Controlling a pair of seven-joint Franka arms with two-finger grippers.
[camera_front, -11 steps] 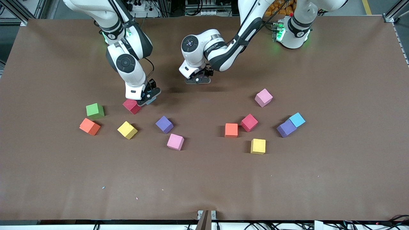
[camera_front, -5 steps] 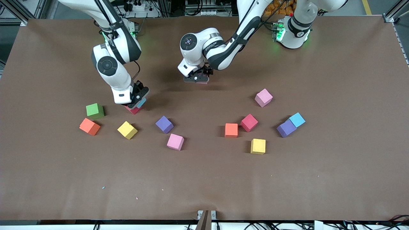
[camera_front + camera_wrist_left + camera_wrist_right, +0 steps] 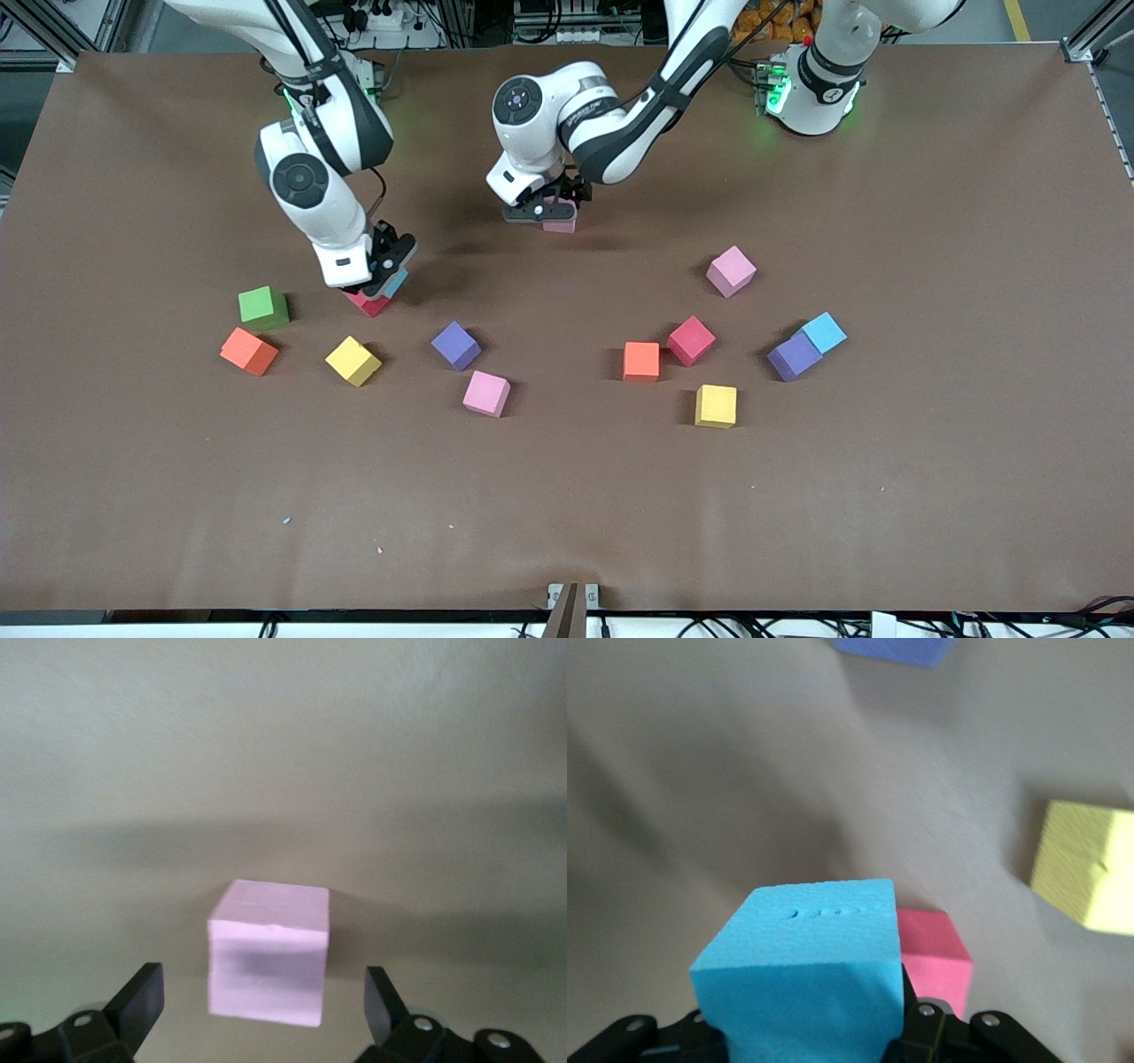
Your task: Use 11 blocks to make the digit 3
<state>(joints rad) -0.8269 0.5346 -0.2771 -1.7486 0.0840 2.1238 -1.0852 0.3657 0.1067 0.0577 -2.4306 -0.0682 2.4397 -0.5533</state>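
The digit 3 has barely been begun: no row or column of the figure can be made out on the table (image 3: 567, 496), and the blocks are scattered singly across it. One pink block (image 3: 268, 952) is seen resting on the table below the left gripper (image 3: 539, 211), whose fingers stand spread well apart on either side of it without touching; it is judged to be the first block set down for the figure. A light blue block (image 3: 799, 973) is clamped in the closed fingers of the right gripper (image 3: 383, 282), which is held just over a red block (image 3: 368, 304) near the green cube (image 3: 263, 307). Nearer the front camera, an orange block (image 3: 248, 351), a yellow block (image 3: 353, 361), a purple block (image 3: 456, 345) and a second pink block (image 3: 486, 393) lie loose, with six more toward the left arm's end. Nearly all the placing is judged to remain.
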